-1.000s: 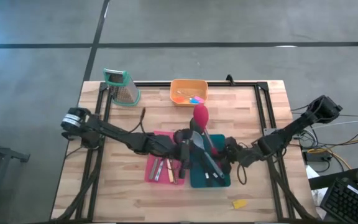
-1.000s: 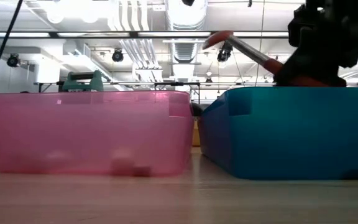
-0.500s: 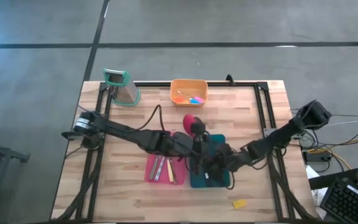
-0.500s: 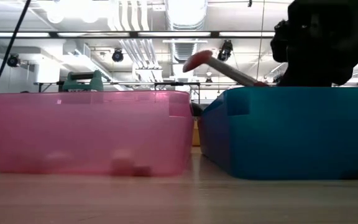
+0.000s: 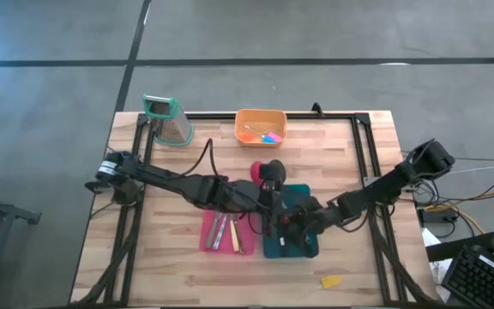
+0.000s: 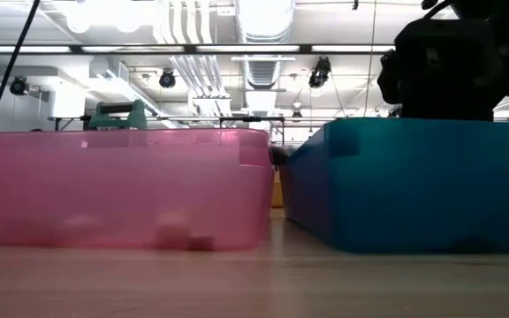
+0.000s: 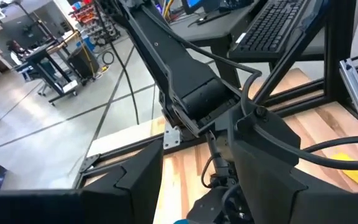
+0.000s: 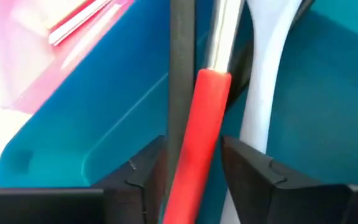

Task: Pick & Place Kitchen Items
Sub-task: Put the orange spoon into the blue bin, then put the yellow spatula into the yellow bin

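My right tool (image 8: 194,165) inside teal bin (image 5: 303,199), fingers opening around red spoon (image 8: 199,137) handle; my left tool (image 5: 268,210) just beside, grip unclear.

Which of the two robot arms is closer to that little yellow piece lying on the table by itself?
The right. The right gripper is over the teal bin, just up and left of the yellow piece. The left gripper is farther off, near the red spoon.

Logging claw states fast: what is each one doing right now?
Left claw: over the teal bin, state cannot be told.
Right claw: in the teal bin, opening around the red-handled spoon.
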Controlling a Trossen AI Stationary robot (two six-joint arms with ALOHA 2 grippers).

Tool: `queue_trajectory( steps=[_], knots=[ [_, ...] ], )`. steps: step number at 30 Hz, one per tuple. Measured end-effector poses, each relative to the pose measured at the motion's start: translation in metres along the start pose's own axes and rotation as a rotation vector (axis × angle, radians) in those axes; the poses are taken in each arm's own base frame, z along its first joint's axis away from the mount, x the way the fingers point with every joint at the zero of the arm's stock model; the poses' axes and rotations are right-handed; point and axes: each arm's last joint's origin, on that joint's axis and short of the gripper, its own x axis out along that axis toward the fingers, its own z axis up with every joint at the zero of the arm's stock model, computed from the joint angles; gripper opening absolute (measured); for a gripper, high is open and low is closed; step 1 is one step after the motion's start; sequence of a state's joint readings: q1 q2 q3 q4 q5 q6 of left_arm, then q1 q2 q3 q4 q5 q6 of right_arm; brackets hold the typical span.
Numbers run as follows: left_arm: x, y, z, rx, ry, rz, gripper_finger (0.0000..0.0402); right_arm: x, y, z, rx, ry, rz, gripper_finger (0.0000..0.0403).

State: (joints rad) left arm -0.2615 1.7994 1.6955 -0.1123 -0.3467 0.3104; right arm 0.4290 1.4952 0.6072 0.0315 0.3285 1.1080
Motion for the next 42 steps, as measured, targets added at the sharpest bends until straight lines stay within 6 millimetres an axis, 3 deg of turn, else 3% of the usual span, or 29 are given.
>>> queue_trajectory(
  steps=[11, 21, 30, 37, 42],
  knots=[
    [-0.021, 0.01, 0.005, 0.002, 0.078, 0.037, 0.0202, -0.028, 0.018, 0.018, -0.093, -0.038, 0.14, 0.0183],
    [-0.06, 0.015, -0.019, -0.093, 0.446, 0.11, 0.0202, -0.055, 0.034, 0.038, -0.226, -0.167, 0.213, 0.0146],
    [-0.085, -0.027, -0.062, -0.107, 0.72, 0.105, 0.0202, -0.069, 0.056, 0.048, -0.422, -0.239, 0.27, 0.0103],
    [-0.113, -0.069, -0.101, -0.08, 0.719, 0.165, 0.0202, -0.083, 0.075, 0.042, -0.557, -0.265, 0.337, 0.0068],
    [-0.128, -0.09, -0.134, -0.116, 0.643, 0.202, 0.0202, -0.104, 0.097, 0.029, -0.695, -0.284, 0.433, 0.0042]
  ],
)
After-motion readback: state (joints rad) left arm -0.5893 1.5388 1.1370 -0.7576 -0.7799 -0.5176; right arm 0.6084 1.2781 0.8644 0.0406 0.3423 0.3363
